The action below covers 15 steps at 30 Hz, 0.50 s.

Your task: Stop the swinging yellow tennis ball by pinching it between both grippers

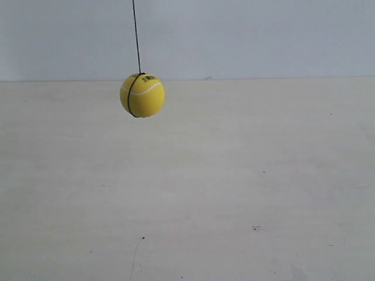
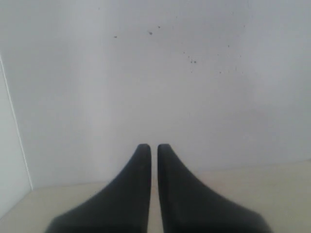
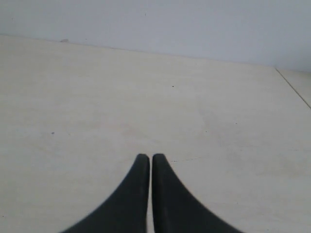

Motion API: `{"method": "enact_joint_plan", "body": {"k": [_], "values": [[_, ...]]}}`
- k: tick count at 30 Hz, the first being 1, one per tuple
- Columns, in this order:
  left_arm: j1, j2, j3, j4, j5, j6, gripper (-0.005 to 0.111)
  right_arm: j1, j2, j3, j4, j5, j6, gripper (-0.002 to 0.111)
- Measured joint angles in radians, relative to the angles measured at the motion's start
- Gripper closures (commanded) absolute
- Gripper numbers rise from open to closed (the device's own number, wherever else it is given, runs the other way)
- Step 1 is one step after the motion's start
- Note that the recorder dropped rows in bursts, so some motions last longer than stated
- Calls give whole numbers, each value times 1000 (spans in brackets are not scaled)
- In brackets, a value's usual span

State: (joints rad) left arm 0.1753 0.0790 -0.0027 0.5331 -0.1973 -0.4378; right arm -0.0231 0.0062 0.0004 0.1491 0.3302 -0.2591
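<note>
Left gripper (image 2: 150,145): fingers closed to a thin slit, holding nothing, pointed at the pale wall (image 2: 194,73). Right gripper (image 3: 150,156): same, fingers pressed together, holding nothing, aimed across the cream table (image 3: 146,97). Yellow tennis ball (image 1: 142,95) shows only in the exterior view. It hangs on its dark string (image 1: 136,35), clear above the table, left of centre, level with the far table/wall line. Ball-to-gripper offset: can't tell.

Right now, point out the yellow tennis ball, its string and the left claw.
yellow tennis ball (image 1: 142,96): exterior view, on the middle of its yellow face.
string (image 1: 136,35): exterior view, on the dark length above the ball.
left claw (image 2: 153,148): left wrist view, midway between its two black fingertips.
</note>
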Motion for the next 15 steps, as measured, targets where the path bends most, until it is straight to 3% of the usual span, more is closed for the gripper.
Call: {"method": "enact_joint_plan", "body": {"k": [3, 4, 6, 15], "values": [[-48, -24, 0, -142, 113, 231, 102, 0, -2, 0, 0, 0, 2, 108], [-64, -38, 0, -311, 152, 407, 102, 0, -2, 0, 0, 0, 2, 108], [-78, -66, 0, -533, 220, 588, 102, 0, -2, 0, 0, 0, 2, 108], [-81, -75, 0, -601, 477, 538, 102, 0, -2, 0, 0, 0, 10, 108]]}}
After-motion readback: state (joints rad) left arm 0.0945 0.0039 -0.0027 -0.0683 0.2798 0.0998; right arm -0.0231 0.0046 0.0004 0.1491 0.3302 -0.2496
